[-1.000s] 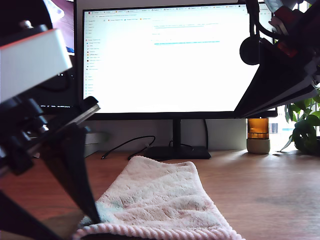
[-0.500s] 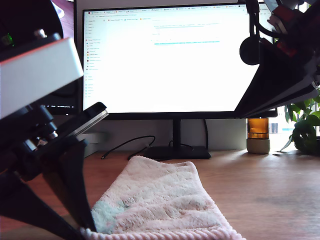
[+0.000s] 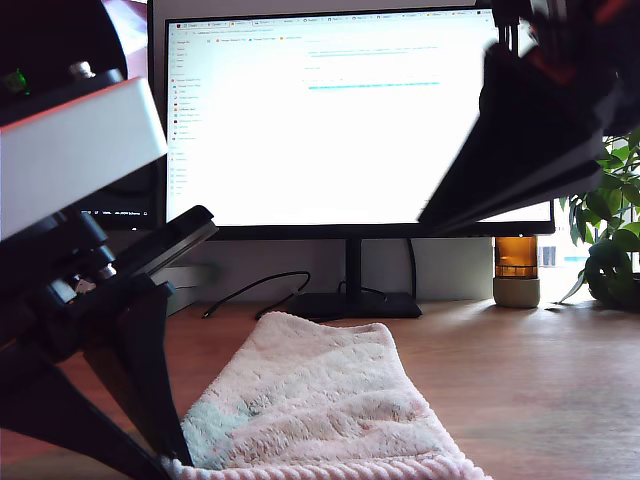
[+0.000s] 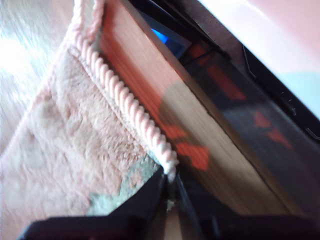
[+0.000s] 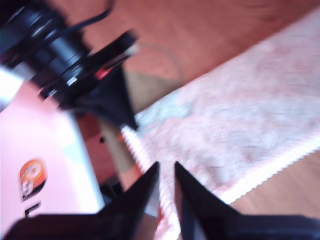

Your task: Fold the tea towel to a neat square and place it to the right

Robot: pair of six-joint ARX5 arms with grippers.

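Observation:
The tea towel (image 3: 320, 390) is a fluffy pale pink cloth lying on the wooden desk (image 3: 530, 380) in front of the monitor, running from the stand toward the camera. My first gripper (image 3: 178, 455) stands at the exterior view's left, shut on the near corner of the towel. The first wrist view shows that corner's twisted cord hem (image 4: 125, 102) pinched at the gripper (image 4: 169, 187). My second gripper (image 3: 430, 225) hangs high at the exterior view's right, shut and holding nothing. Its wrist view looks down past the gripper (image 5: 166, 167) at the towel (image 5: 240, 100) and the first gripper (image 5: 131, 124).
A bright monitor (image 3: 340, 120) on a black stand (image 3: 350, 300) fills the back, with a black cable (image 3: 250, 290) beside the stand. An amber jar (image 3: 516, 270) and a green plant (image 3: 610, 250) stand at the exterior view's back right.
My second arm has swung toward the exterior view's left, in front of the monitor. My first arm shifted up slightly a second ago with the towel corner and has held still since.

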